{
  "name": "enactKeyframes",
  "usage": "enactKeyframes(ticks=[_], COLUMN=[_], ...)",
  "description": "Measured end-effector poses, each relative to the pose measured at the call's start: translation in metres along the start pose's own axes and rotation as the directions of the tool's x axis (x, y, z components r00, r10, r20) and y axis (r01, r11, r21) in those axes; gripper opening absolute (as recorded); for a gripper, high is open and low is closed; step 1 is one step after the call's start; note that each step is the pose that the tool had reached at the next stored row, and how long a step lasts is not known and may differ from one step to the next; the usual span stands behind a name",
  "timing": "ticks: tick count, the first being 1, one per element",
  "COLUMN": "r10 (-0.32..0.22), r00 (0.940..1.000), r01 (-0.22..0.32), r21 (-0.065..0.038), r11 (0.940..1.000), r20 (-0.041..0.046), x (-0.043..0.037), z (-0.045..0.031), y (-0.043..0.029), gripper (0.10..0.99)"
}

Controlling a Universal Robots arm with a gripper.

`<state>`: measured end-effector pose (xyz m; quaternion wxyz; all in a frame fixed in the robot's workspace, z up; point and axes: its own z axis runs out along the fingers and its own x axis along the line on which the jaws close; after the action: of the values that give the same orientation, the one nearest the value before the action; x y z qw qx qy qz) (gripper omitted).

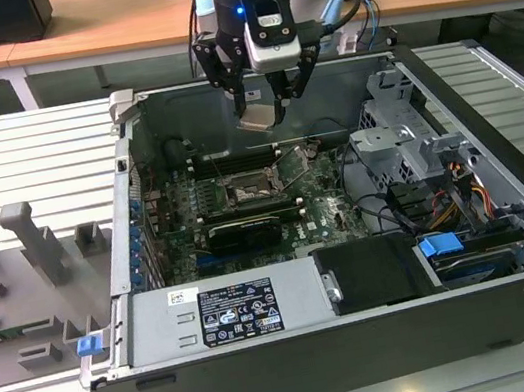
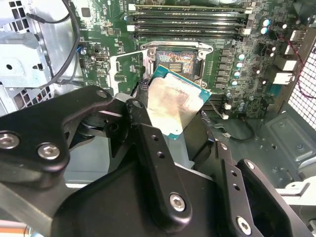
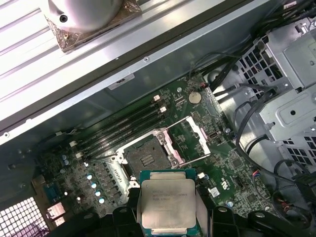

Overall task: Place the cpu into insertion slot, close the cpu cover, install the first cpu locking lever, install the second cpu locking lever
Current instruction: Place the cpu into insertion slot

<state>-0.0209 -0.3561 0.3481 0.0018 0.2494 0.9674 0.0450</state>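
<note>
Pincer [image 1: 268,103] clamped on cpu [image 1: 257,119], hanging above insertion slot [image 3: 146,159], cpu cover [image 3: 171,146] raised. Risk: chip looks tilted in grip; crooked drop jams in slot, or edge clips cover.

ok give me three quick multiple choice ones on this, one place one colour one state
1. Where is the cpu?
A. seated in the socket
B. held in the end effector, in the air
C. lying on the grey rack outside

2. What colour is the circuit board around the insertion slot?
A. red
B. blue
C. green

3. How does the cpu cover stand?
A. swung open, slot empty
B. shut over the slot
C. shut with a chip under it

Answers: 1 B, it is clamped by its edges, clear of the slot; 2 C, green shows all round the socket; 3 A, the frame stands off to one side and the slot lies bare.
</note>
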Motion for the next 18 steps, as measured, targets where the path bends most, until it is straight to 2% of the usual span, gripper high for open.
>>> enactKeyframes(ticks=[18], r10=[0.047], r00=[0.9989], r01=[-0.047], r21=[-0.001], r11=[0.9989], r20=[0.0041], x=[0.0000], z=[0.0002], y=[0.0000], gripper=[0.529])
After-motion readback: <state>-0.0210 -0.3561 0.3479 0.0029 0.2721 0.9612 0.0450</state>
